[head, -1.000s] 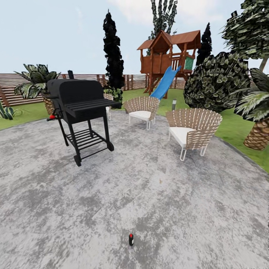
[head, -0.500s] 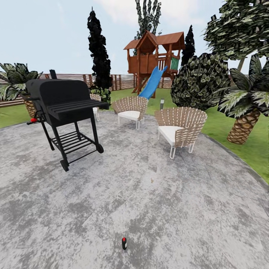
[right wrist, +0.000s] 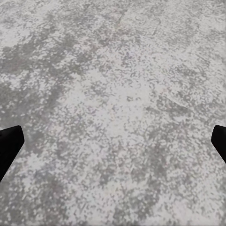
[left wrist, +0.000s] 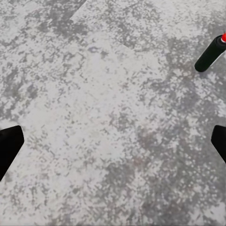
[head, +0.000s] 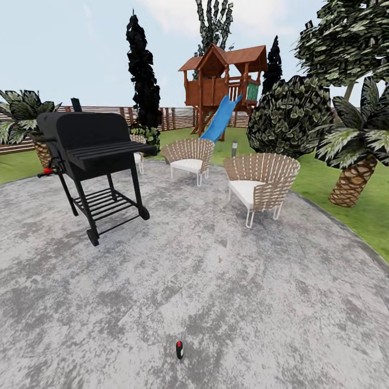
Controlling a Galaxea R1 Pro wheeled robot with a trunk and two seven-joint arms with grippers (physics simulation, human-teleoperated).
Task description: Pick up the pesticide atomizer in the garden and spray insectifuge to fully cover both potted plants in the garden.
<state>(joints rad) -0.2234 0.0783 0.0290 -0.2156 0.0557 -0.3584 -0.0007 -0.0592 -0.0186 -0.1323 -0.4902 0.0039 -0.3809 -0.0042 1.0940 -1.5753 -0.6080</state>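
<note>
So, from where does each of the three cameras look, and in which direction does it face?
Head view: high on the robot, facing forward and down over the patio, grill, chairs and spray bottle; no arms visible.
Left wrist view: facing down at paving; fingers at the edges, spread apart.
Right wrist view: facing down at paving; fingers spread.
Shared: the bottle appears in head and left wrist views.

We see a mottled grey patio [head: 259, 302], a black atomizer [head: 180, 351] with a red cap, a black grill [head: 89, 146], tan wicker chairs [head: 265, 181] with white cushions, a green lawn [head: 324, 183], a blue slide [head: 219, 120] and a reddish-brown playhouse [head: 224, 75].
</note>
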